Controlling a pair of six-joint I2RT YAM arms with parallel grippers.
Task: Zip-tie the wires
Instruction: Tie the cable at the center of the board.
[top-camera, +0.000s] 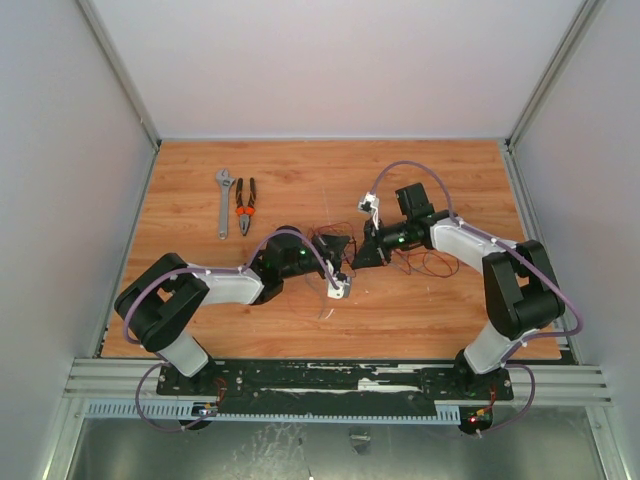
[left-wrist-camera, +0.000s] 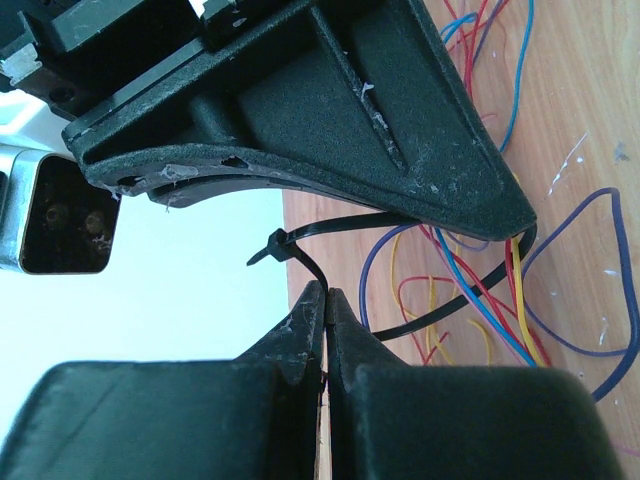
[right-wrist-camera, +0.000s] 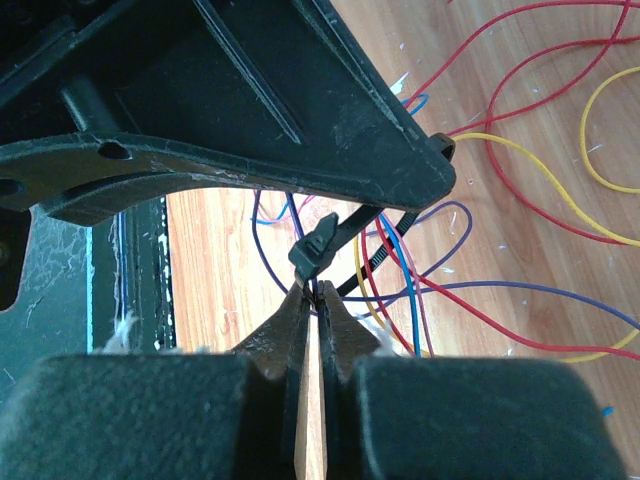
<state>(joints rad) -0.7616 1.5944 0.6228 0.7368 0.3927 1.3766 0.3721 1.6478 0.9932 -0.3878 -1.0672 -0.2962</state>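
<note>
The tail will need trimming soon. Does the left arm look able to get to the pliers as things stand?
Probably not yet: the way over to the pliers, beside the wrench, looks open, but the left arm's fingers are shut on the zip tie.

Bright, even, diffuse light fills the overhead view. The orange-brown wooden desk (top-camera: 300, 180) carries only faint, soft shadows under the arms and no glare, and fine detail is visible there. In both wrist views the black textured fingers (left-wrist-camera: 295, 335) loom dark and slightly soft. The thin black zip tie (right-wrist-camera: 312, 250) and thin coloured wires (right-wrist-camera: 400, 280) read sharp. The left wrist view's background bleaches to white.
</note>
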